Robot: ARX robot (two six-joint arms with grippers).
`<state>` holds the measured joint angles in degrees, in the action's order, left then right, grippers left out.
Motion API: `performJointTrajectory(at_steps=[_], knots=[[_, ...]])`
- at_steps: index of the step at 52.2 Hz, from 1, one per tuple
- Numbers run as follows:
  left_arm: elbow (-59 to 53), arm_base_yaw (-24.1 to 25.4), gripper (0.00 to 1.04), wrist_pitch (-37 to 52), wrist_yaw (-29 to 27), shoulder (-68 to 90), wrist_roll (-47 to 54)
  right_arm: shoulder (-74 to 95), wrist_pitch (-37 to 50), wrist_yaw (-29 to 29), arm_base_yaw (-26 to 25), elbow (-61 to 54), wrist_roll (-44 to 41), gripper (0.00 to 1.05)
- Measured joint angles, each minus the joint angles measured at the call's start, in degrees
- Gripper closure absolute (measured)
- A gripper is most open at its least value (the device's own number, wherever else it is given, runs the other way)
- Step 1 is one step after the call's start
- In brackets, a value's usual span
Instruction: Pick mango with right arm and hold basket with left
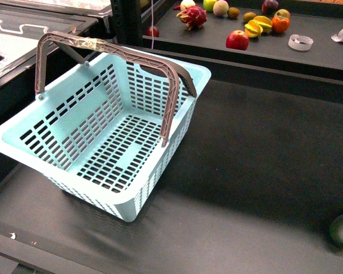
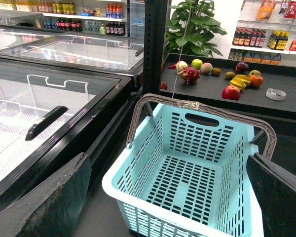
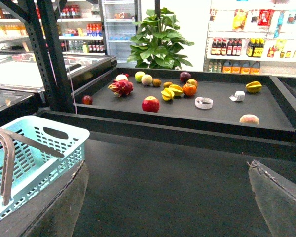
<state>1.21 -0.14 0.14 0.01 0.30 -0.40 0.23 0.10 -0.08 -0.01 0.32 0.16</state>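
The basket (image 1: 103, 142) stands empty on the counter (image 1: 263, 160), handles raised, apparently for gripping by the released left tool (image 2: 167, 163), while the released right tool (image 3: 167, 168) faces the distant mango (image 3: 254, 87) on the rear shelf (image 3: 217, 116).

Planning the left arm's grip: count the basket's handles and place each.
2. Both are swung up, meeting above the basket: one handle pivots nearer the camera, the other handle farther back. None looks hidden.
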Motion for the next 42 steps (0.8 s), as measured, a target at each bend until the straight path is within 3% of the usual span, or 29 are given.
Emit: performJointTrajectory(at_steps=[5,9,12,20,26,31,42], knots=[[-0.02,-0.04,0.06,0.02,-0.17,0.0,-0.02,0.0,0.0,0.0,0.0,0.0,0.0,0.08],[-0.2,-2.34,0.06,5.95,-8.7,1.62,-3.37,0.0,-0.02,0.0,0.0,0.0,0.0,0.08],[-0.15,-2.91,0.06,11.19,-10.54,5.6,-6.19,0.0,-0.02,0.02,0.0,0.0,0.0,0.08],[0.26,-5.57,0.06,30.53,-13.18,29.88,-9.46,0.0,-0.02,0.02,0.0,0.0,0.0,0.08],[6.62,-8.79,0.06,47.47,-14.95,56.24,-13.94,0.0,-0.02,0.0,0.0,0.0,0.0,0.08],[12.02,-9.79,0.06,51.74,-15.52,71.93,-18.49,0.0,-0.02,0.02,0.0,0.0,0.0,0.08],[21.18,-11.87,0.06,52.39,-15.47,86.93,-26.16,0.0,-0.02,0.0,0.0,0.0,0.0,0.08]])
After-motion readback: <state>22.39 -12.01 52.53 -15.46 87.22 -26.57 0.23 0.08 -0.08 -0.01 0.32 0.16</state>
